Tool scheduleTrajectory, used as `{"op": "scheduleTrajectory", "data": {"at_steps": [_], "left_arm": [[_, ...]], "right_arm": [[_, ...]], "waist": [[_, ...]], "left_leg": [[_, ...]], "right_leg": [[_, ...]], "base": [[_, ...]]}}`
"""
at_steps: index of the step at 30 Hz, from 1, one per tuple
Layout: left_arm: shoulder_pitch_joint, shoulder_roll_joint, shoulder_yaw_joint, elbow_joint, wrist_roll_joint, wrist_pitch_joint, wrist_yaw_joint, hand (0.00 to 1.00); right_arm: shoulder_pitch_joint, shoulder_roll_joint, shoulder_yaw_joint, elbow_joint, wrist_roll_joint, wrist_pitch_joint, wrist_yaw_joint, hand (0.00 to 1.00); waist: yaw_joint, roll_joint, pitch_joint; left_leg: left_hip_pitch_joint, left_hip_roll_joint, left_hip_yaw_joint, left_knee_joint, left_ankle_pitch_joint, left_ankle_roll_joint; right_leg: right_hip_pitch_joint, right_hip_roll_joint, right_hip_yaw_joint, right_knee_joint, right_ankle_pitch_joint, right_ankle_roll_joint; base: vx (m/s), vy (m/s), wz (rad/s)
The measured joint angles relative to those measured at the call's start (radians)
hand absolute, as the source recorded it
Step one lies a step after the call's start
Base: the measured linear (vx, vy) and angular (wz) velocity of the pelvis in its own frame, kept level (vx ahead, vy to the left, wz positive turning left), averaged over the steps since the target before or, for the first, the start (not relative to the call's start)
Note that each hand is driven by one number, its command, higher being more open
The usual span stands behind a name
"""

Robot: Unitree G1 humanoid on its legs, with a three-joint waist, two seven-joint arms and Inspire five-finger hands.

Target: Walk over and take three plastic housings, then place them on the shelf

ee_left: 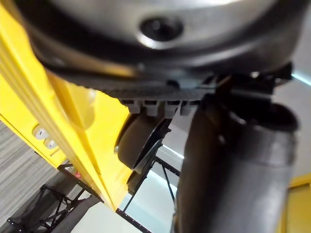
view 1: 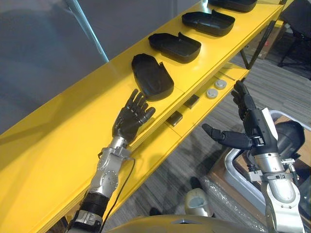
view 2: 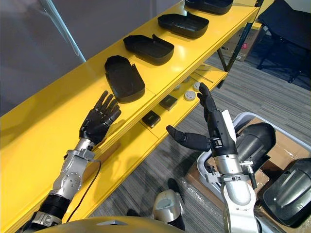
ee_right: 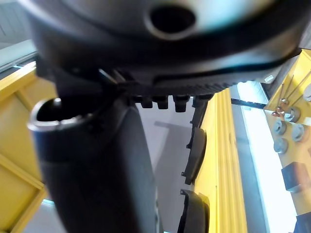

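Several black plastic housings lie in a row on the yellow shelf [view 1: 63, 126]. The nearest housing [view 1: 152, 76] is flat and oval; a second [view 1: 175, 46] and a third [view 1: 208, 22] follow toward the far end. My left hand [view 1: 130, 119] rests over the shelf top just short of the nearest housing, fingers straight and spread, holding nothing. My right hand [view 1: 250, 124] hovers in the air off the shelf's front edge, open, with the thumb stuck out toward the shelf. The right wrist view catches three housings [ee_right: 194, 155] edge-on along the shelf.
A lower yellow ledge carries small round silver parts [view 1: 216, 89] and small black blocks [view 1: 174, 118]. A white bin [view 2: 245, 119] with dark housings [view 2: 257, 141] stands on the floor at lower right, beside cardboard. A black chair [view 1: 296, 29] stands at the far right.
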Motion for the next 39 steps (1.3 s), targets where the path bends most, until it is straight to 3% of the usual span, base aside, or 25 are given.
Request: {"op": "scheduleTrajectory", "data": {"at_steps": [3,7,9,11,13,16,19,23,27,31,33,35,39], "left_arm": [[0.005,-0.022,0.028,0.0,0.082,-0.04,0.157,1.0],[0.027,-0.032,0.102,-0.017,0.25,-0.049,0.363,1.0],[0.087,-0.046,0.16,-0.096,0.326,-0.049,0.465,1.0],[0.154,-0.064,0.2,-0.228,0.438,-0.052,0.565,1.0],[0.201,-0.068,0.212,-0.333,0.475,-0.065,0.602,1.0],[0.264,-0.082,0.216,-0.487,0.508,-0.118,0.595,1.0],[0.294,-0.092,0.223,-0.582,0.51,-0.172,0.54,1.0],[0.31,-0.093,0.227,-0.644,0.478,-0.194,0.4,1.0],[0.319,-0.093,0.226,-0.647,0.456,-0.189,0.322,1.0],[0.323,-0.093,0.229,-0.648,0.427,-0.15,0.232,1.0],[0.325,-0.091,0.229,-0.648,0.421,-0.126,0.187,1.0],[0.329,-0.086,0.229,-0.647,0.417,-0.095,0.135,1.0],[0.342,-0.072,0.229,-0.647,0.413,-0.069,0.083,1.0]], "right_arm": [[0.024,0.0,0.0,-0.003,-0.001,0.0,0.004,1.0],[0.028,0.0,0.0,-0.005,-0.002,0.0,0.001,1.0],[0.041,0.01,-0.002,-0.01,-0.002,-0.004,-0.017,1.0],[0.067,0.027,-0.002,-0.01,-0.011,-0.009,-0.059,1.0],[0.069,0.045,-0.002,-0.01,-0.038,-0.01,-0.088,1.0],[0.066,0.061,-0.002,-0.01,-0.042,-0.034,-0.15,1.0],[0.058,0.063,-0.003,-0.01,-0.041,-0.048,-0.188,1.0],[0.056,0.082,-0.021,-0.01,-0.042,-0.05,-0.223,1.0],[0.054,0.091,-0.049,-0.01,-0.064,-0.05,-0.24,1.0],[0.016,0.083,-0.108,-0.008,-0.13,-0.049,-0.195,1.0],[-0.024,0.037,-0.128,0.006,-0.167,-0.049,-0.169,1.0],[-0.111,-0.07,-0.126,0.07,-0.21,-0.044,-0.131,1.0],[-0.209,-0.175,-0.108,0.141,-0.23,-0.022,-0.08,1.0]], "waist": [[0.001,0.0,-0.003],[0.003,-0.001,-0.003],[0.004,-0.004,-0.003],[0.03,-0.013,-0.003],[0.048,-0.02,-0.004],[0.08,-0.025,-0.005],[0.092,-0.03,-0.007],[0.111,-0.031,-0.01],[0.114,-0.035,-0.017],[0.129,-0.064,-0.044],[0.143,-0.081,-0.056],[0.168,-0.101,-0.08],[0.193,-0.113,-0.097]], "left_leg": [[0.003,0.002,-0.002,0.0,-0.002,-0.003],[0.002,0.003,-0.014,-0.001,-0.001,-0.007],[-0.002,0.006,-0.033,-0.002,0.005,-0.007],[-0.014,0.011,-0.056,-0.002,0.012,-0.01],[-0.015,0.014,-0.072,-0.005,0.017,-0.011],[-0.015,0.015,-0.096,-0.006,0.022,-0.008],[-0.015,0.014,-0.114,-0.004,0.021,-0.009],[-0.014,0.015,-0.135,-0.003,0.021,-0.009],[-0.013,0.017,-0.147,-0.003,0.022,-0.008],[-0.01,0.02,-0.169,0.0,0.021,-0.008],[-0.01,0.021,-0.183,-0.001,0.021,-0.009],[-0.012,0.019,-0.201,-0.012,0.024,-0.014],[-0.013,0.013,-0.226,-0.039,0.04,-0.008]], "right_leg": [[0.0,0.002,0.0,0.012,-0.005,-0.002],[0.003,0.002,-0.007,0.012,-0.005,-0.001],[0.007,0.003,-0.023,0.012,-0.007,-0.002],[0.009,0.003,-0.048,0.011,-0.008,-0.006],[0.018,0.003,-0.068,0.01,-0.008,-0.008],[0.031,0.001,-0.091,0.006,-0.01,-0.012],[0.052,-0.004,-0.113,-0.01,-0.01,-0.012],[0.072,-0.005,-0.138,-0.026,-0.01,-0.012],[0.086,-0.006,-0.157,-0.039,-0.01,-0.013],[0.113,-0.006,-0.187,-0.055,-0.009,-0.013],[0.125,-0.006,-0.203,-0.06,-0.009,-0.013],[0.127,-0.008,-0.218,-0.061,-0.01,-0.013],[0.131,-0.013,-0.248,-0.062,-0.012,-0.012]], "base": [[-0.04,-0.031,0.0],[-0.04,-0.039,0.05],[-0.01,-0.043,0.23],[0.0,-0.051,0.32],[0.01,-0.051,0.3],[0.01,-0.026,0.21],[0.01,-0.012,0.21],[0.0,-0.018,0.14],[0.01,-0.017,0.11],[0.02,-0.019,0.16],[0.0,-0.02,0.23],[-0.01,-0.017,0.19],[-0.01,-0.011,0.25]]}}
